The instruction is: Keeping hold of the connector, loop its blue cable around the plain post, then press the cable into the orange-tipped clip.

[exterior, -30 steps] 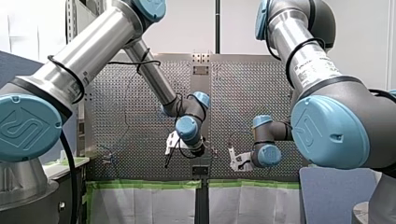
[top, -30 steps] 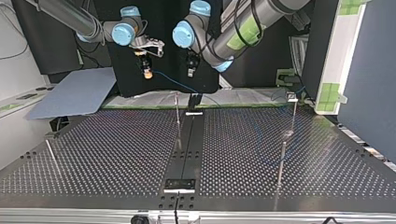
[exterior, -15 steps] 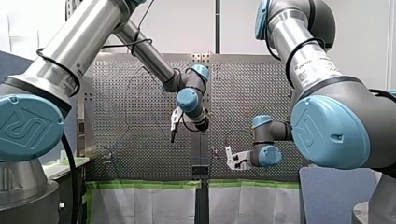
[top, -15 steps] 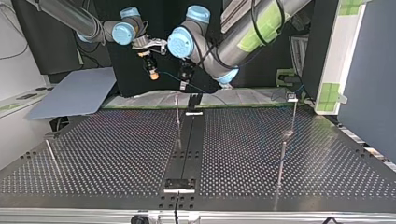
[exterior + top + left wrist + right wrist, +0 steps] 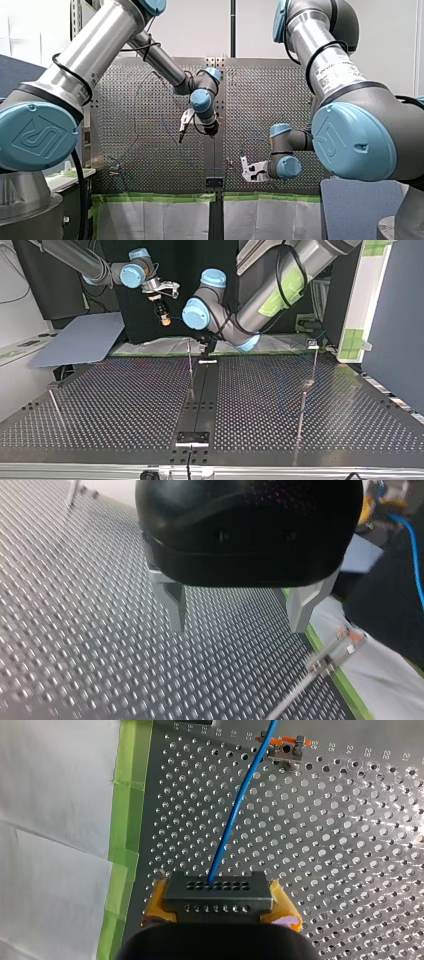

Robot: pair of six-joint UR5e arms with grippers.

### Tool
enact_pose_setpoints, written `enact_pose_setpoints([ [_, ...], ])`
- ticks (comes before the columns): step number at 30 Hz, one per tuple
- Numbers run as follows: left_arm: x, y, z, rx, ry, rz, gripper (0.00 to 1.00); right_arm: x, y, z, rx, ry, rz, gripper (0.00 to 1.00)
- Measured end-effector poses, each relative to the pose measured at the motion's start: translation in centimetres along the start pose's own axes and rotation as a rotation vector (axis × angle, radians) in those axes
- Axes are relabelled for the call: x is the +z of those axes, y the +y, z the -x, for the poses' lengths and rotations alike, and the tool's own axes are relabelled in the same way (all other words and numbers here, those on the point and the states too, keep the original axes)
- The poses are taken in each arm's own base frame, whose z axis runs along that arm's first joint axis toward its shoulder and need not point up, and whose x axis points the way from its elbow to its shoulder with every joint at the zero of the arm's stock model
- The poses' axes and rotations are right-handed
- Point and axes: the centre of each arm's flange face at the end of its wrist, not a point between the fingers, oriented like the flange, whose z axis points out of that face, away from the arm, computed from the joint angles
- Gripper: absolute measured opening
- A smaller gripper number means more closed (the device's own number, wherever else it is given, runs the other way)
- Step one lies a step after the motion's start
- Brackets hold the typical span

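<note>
Yellow pads on my right gripper point(image 5: 220, 906) are shut on a dark grey connector point(image 5: 217, 892). Its blue cable point(image 5: 239, 807) runs ahead over the perforated table toward the orange-tipped clip point(image 5: 285, 747). In the top view my right gripper point(image 5: 163, 318) hangs above the table's far edge, left of the thin post point(image 5: 190, 367) carrying that clip. My left gripper point(image 5: 237, 622) is open above the table, with nothing between its metal fingers point(image 5: 174, 605). The clip point(image 5: 345, 639) lies ahead of it and to one side. A plain post point(image 5: 301, 415) stands at the top view's right.
Another post with a small block on top point(image 5: 313, 356) stands at the top view's far right, and a leaning rod point(image 5: 55, 407) at its left. Green tape point(image 5: 125, 820) and white sheeting edge the table. A dark strip point(image 5: 199, 400) runs down the table's middle.
My left arm has swung its open gripper upward in the front view, closer to the table's far edge in the top view. My right gripper, still holding the connector, drifted slightly toward the top view's right.
</note>
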Motion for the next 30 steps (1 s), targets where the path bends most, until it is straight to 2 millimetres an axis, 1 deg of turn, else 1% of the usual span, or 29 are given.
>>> enact_pose_setpoints([
  [5,2.4,1.3,-0.4,0.056,0.051,0.039,1.0,0.1,0.1,0.0,0.001,0.004,0.002,0.0],
  [11,4.5,1.4,-1.3,0.125,0.11,0.047,1.0,0.1,0.2,-0.1,0.004,0.007,0.004,0.0],
  [16,6.1,1.5,-2.0,0.148,0.154,0.052,1.0,0.1,0.2,-0.1,0.004,0.008,0.005,0.0],
  [18,6.6,1.7,-2.0,0.151,0.168,0.057,1.0,0.1,0.2,-0.1,0.004,0.009,0.005,0.0],
  [22,7.2,2.3,-1.1,0.148,0.178,0.064,1.0,0.1,0.2,-0.1,0.004,0.009,0.005,0.0],
  [30,7.9,4.0,2.0,0.131,0.186,0.085,1.0,0.1,0.1,-0.1,0.003,0.01,0.002,0.0],
])
